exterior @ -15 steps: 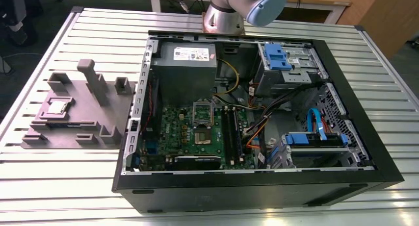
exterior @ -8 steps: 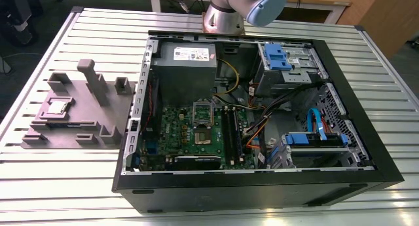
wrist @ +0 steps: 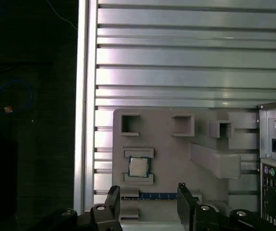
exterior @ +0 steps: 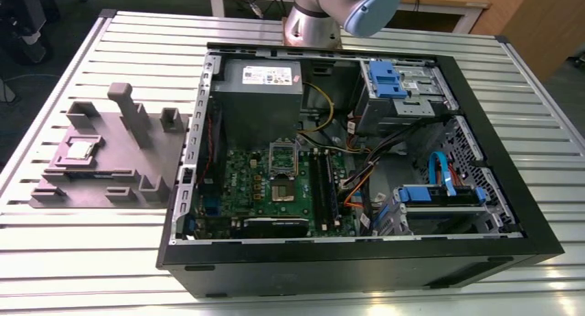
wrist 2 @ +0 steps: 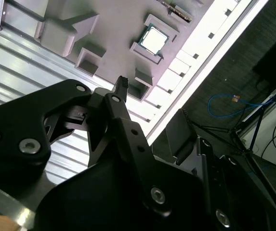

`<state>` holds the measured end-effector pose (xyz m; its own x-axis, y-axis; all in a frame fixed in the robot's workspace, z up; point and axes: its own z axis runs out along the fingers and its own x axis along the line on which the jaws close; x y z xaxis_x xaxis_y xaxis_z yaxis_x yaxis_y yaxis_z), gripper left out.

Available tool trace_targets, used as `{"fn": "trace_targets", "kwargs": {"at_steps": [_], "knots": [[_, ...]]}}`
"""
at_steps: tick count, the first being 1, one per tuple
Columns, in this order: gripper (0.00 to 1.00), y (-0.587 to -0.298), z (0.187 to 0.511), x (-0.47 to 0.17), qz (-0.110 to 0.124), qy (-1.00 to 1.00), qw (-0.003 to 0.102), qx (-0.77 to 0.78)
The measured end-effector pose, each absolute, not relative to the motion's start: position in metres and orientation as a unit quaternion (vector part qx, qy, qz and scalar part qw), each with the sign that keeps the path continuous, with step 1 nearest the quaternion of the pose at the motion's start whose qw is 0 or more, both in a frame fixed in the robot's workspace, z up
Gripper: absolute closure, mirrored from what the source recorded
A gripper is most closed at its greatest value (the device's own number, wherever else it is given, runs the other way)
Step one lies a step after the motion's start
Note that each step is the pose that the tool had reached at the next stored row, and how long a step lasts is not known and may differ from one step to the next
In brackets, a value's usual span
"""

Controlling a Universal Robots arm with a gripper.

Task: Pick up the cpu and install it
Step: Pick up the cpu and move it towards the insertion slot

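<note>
On grey moulded holder [wrist: 176, 159] atop ribbed metal surface [wrist: 176, 57]: small silvery square cpu [wrist: 138, 167], seated; black pincer [wrist: 147, 187] clear, fingers apart, empty

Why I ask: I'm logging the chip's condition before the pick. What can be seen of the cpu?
The cpu is a small flat square chip with a silvery metal top and a thin dark blue-green rim. It lies flat, top up, seated between low raised ledges of the grey fixture block, which stands on the slatted table to the exterior view's left of the open computer case. Only the fixture touches it. The gripper is open and apart from it.
</note>
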<state>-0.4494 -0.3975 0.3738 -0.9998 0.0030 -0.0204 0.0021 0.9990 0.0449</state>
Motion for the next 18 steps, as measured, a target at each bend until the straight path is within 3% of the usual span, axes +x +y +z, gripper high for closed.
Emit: {"fn": "trace_targets", "kwargs": {"at_steps": [18], "knots": [[0.41, -0.3975, 0.3693, -0.4492, 0.022, 1.000, 0.010, 0.001]]}}
